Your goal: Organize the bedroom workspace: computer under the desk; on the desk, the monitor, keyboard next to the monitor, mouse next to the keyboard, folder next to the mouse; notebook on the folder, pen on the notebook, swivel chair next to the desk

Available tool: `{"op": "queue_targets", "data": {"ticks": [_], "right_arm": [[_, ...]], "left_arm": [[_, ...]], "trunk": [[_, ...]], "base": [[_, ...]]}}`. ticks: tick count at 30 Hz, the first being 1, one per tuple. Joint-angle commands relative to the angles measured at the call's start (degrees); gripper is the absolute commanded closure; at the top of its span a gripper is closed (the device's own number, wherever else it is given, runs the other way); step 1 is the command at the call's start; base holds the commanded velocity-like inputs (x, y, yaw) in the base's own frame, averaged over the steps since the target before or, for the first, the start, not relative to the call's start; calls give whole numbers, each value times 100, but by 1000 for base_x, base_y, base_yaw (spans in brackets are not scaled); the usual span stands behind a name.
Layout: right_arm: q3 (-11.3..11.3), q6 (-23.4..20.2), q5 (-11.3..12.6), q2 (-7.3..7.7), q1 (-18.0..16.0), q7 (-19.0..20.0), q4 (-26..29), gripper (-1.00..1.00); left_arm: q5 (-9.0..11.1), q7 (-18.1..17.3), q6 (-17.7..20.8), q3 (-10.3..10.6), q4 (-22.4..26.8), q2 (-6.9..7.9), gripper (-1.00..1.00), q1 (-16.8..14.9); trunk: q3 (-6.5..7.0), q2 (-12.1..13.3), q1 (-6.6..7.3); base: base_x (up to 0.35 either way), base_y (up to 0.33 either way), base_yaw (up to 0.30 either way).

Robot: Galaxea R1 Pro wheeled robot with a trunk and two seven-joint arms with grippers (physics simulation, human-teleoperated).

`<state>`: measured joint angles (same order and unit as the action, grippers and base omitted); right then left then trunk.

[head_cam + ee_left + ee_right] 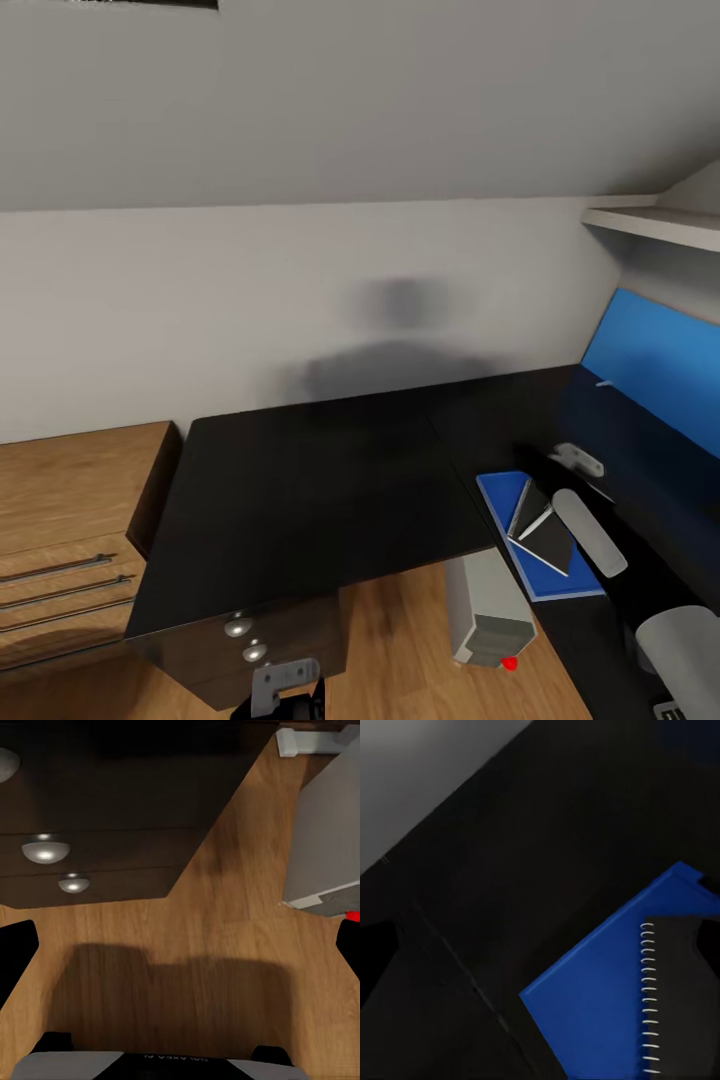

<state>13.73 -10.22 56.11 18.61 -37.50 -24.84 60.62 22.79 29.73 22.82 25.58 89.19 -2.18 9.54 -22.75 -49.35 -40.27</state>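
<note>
Below my right end effector, state unclear to me: blue folder on the tabletop, notebook stacked on it. Left end effector spread wide, computer just ahead.

Left arm is hanging low just off the desk's front edge, its grey wrist bracket poking in at the bottom of the head view. The left gripper is pointing downward, with its black fingertips sitting wide apart. Right arm is stretching forward over the desk's right wing, pale forearm angling toward the back edge. The right gripper is hovering above the top, and its jaws are blending into the dark, so their spread is unreadable.
</note>
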Motion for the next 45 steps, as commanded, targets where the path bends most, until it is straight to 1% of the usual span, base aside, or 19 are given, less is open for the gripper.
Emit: {"op": "queue_targets", "data": {"ticks": [1,5,8,12,16,17,19,20,21,27,30,32,33,34,40,42,45], "right_arm": [[67,-38,22,6,10,-62,67,-100],[327,-107,12,4,127,-170,342,-100],[556,-131,9,3,242,-339,639,-100],[846,-145,11,1,394,-742,1130,-100],[1164,-145,13,-6,576,-1257,1657,-100],[1352,-139,16,-13,656,-1504,1901,-100],[1561,-133,19,-36,710,-1722,2098,-100],[1900,-123,19,-125,757,-1997,2282,-100],[2109,-119,16,-225,774,-2150,2349,-100],[2719,-60,1,-555,803,-2498,2346,-100],[3089,41,-30,-650,808,-2610,2267,-100],[3589,271,-87,-711,812,-2720,2200,-100],[3709,340,-97,-720,812,-2751,2189,-100],[3952,484,-107,-732,813,-2831,2167,-100],[4717,989,-122,-748,814,-3122,1924,-100],[4976,1217,-120,-750,816,-3180,1733,-100],[5399,1639,-116,-774,821,-3225,1283,-100]], "left_arm": [[49,42,13,3,1,1,-100,-2],[50,43,12,1,-24,1,-100,-2],[48,47,12,-11,-40,3,-100,-4],[46,51,9,-77,-144,7,-100,-2],[43,46,2,-263,-292,11,-100,0],[43,41,-1,-386,-340,10,-100,0],[42,38,-3,-500,-377,9,-100,0],[42,34,-4,-640,-455,12,-100,0],[42,30,-6,-726,-545,14,-100,-2],[35,14,-14,-1009,-778,16,-100,-2],[34,10,-15,-1153,-830,16,-100,-1],[39,8,-15,-1286,-868,16,-100,-1],[39,9,-15,-1307,-875,16,-100,0],[40,15,-11,-1337,-896,16,-100,0],[35,23,-14,-1380,-1048,13,-100,-2],[34,25,-14,-1385,-1094,12,-100,-3],[34,29,-16,-1392,-1157,10,-100,-3]], "trunk": [[13,37,21],[84,197,109],[138,317,175],[210,478,263],[282,638,351],[300,678,373],[336,758,417],[354,799,439],[372,839,461],[479,1079,592],[533,1200,658],[569,1280,702],[587,1320,724],[605,1360,746],[713,1601,878],[749,1681,922],[802,1801,988]], "base": [[0,0,0],[0,0,0],[0,0,0],[0,0,0],[-7,0,0],[-85,0,0],[-129,0,0],[-200,0,0],[-231,0,0],[-278,20,0],[-312,54,0],[-324,67,0],[-327,71,0],[-329,73,0],[-331,75,0],[-332,77,0],[-332,81,0]]}}
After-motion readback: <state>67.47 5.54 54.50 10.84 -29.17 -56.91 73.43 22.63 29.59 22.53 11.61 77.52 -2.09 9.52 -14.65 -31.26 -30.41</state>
